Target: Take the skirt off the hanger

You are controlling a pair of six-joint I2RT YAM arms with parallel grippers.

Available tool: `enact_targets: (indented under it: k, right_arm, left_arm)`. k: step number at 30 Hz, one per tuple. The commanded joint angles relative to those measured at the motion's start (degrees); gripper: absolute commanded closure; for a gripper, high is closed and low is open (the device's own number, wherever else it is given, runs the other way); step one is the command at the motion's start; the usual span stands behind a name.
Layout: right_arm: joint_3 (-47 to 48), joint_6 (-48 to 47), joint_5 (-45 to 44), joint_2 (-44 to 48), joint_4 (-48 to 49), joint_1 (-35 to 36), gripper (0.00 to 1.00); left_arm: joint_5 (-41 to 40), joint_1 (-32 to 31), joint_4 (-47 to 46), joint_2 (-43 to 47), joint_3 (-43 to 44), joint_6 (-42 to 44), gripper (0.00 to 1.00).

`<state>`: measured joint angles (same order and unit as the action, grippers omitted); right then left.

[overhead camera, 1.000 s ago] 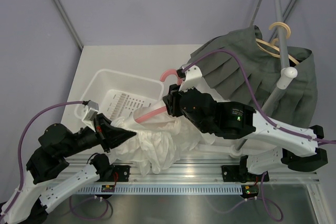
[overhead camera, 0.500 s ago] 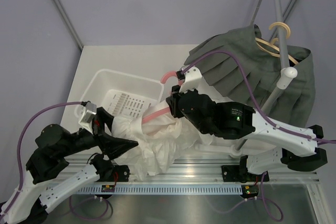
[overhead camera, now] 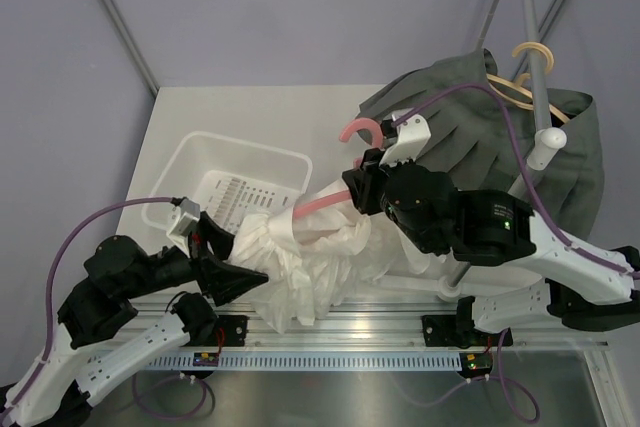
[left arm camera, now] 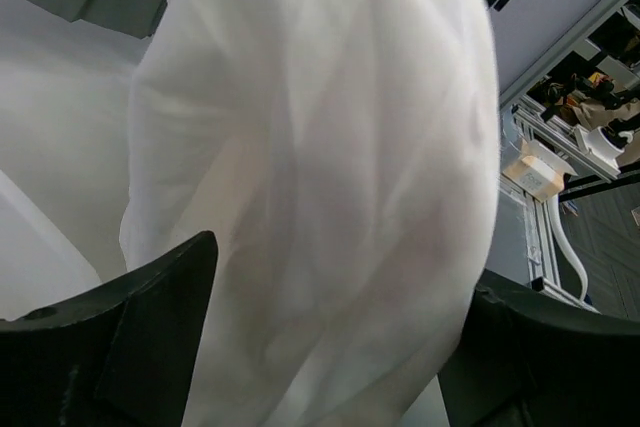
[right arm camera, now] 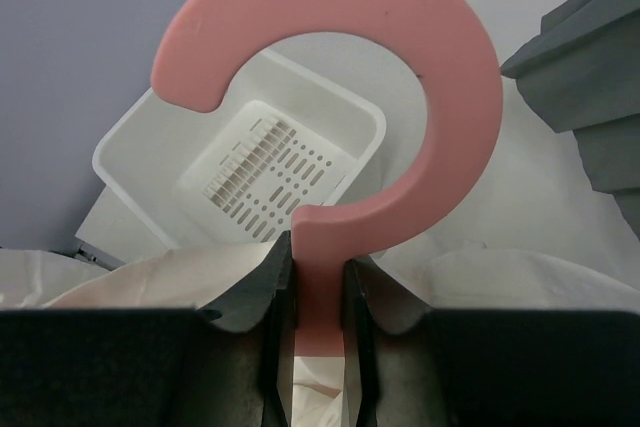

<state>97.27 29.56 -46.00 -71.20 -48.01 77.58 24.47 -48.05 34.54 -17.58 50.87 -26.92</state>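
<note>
The light is bright, even and soft, and it comes from above; shadows on the table (overhead camera: 300, 117) are weak. The top view is sharp. In the left wrist view the white skirt (left arm camera: 320, 167) is very near the lens and blurred. In the right wrist view the pink hanger (right arm camera: 460, 87) is sharp, without glare.

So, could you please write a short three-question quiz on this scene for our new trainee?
1. True or false: the right gripper is shut on the pink hanger.
2. Which gripper stands open, with its fingers either side of the white skirt? A. left gripper B. right gripper
3. Fill in: the pleated skirt is ___ in colour.
Key: 1 true; 2 A; 3 grey.
</note>
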Motion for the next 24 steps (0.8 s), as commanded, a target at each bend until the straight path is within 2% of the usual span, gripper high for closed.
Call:
enact_targets:
  k: [1, 2, 3, 4, 5, 12, 16, 24]
  right_arm:
    - [3.0, -0.1, -4.4, 2.4, 1.1, 0.5, 1.00]
    - [2.9, -0.1, -4.6, 2.7, 1.0, 0.4, 1.00]
    - [2.9, -0.1, -4.9, 3.0, 0.5, 0.5, 1.00]
    - [2.7, -0.1, -5.2, 3.3, 0.2, 0.4, 1.00]
    - [2.6, 0.0, -5.6, 4.0, -0.1, 0.4, 1.00]
    - [0.4, 2.2, -12.4, 8.4, -5.0, 0.4, 1.00]
    - [-1.8, 2.0, -13.1, 11.5, -4.1, 0.5, 1.00]
    - [-4.5, 3.3, -13.5, 14.2, -4.9, 0.4, 1.00]
  left_arm:
    - [0.7, -0.1, -0.4, 0.9, 0.0, 0.4, 0.29]
    - [0.5, 0.0, -0.4, 1.0, 0.4, 0.5, 0.41]
    - [0.1, -0.1, -0.4, 1.1, 0.5, 0.5, 0.77]
    - [-0.7, 0.0, -0.2, 1.0, 0.6, 0.5, 0.93]
    - [-2.2, -0.1, 0.4, 1.1, 0.8, 0.5, 1.00]
    - [-13.7, -0.1, 3.6, 4.6, 1.2, -1.8, 1.00]
    - [-25.6, -0.1, 6.7, 7.5, 1.7, -5.2, 1.00]
    - [-36.7, -0.1, 8.8, 12.0, 2.2, -9.6, 1.00]
